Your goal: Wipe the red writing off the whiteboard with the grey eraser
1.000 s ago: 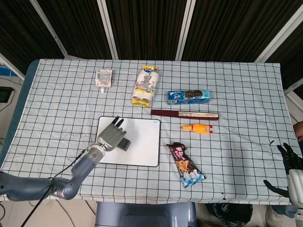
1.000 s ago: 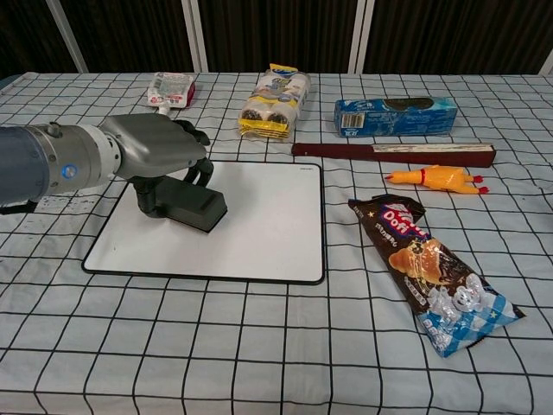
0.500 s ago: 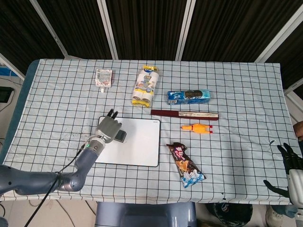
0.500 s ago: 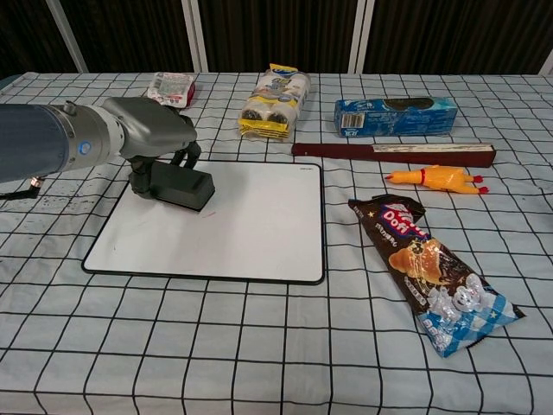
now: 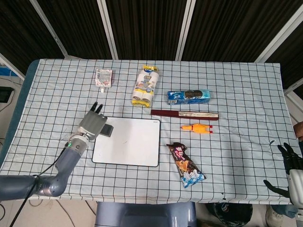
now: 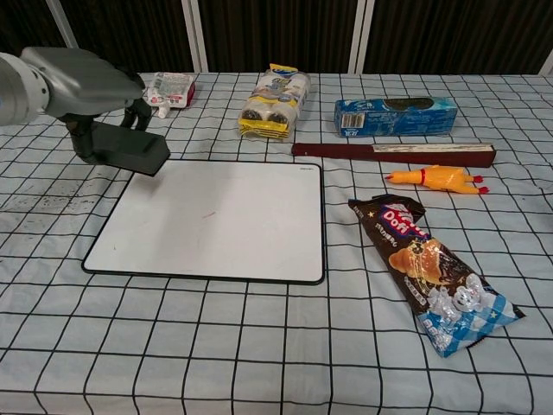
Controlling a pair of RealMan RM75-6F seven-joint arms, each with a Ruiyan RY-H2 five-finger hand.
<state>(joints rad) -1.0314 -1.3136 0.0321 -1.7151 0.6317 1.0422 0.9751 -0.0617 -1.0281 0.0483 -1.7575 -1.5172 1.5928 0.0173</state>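
Observation:
The whiteboard (image 5: 135, 149) (image 6: 242, 233) lies flat at the table's front left. Its surface looks white, with only a faint small mark (image 6: 207, 213) near the middle. My left hand (image 5: 92, 124) (image 6: 79, 79) grips the dark grey eraser (image 5: 106, 130) (image 6: 131, 150) from above. The eraser is held above the board's far left corner, half past the edge; it does not touch the board. My right hand (image 5: 289, 164) hangs off the table's front right corner with its fingers apart, holding nothing.
Behind the board lie a small pouch (image 5: 103, 77), a pack of rolls (image 5: 145, 86), a blue biscuit box (image 5: 188, 96) and a long dark red stick (image 5: 184, 114). A rubber chicken (image 5: 196, 127) and a snack bag (image 5: 185, 164) lie right of the board.
My left hand has carried the eraser from the board's left middle toward the far left corner, ending partly off the edge. The right hand has not moved.

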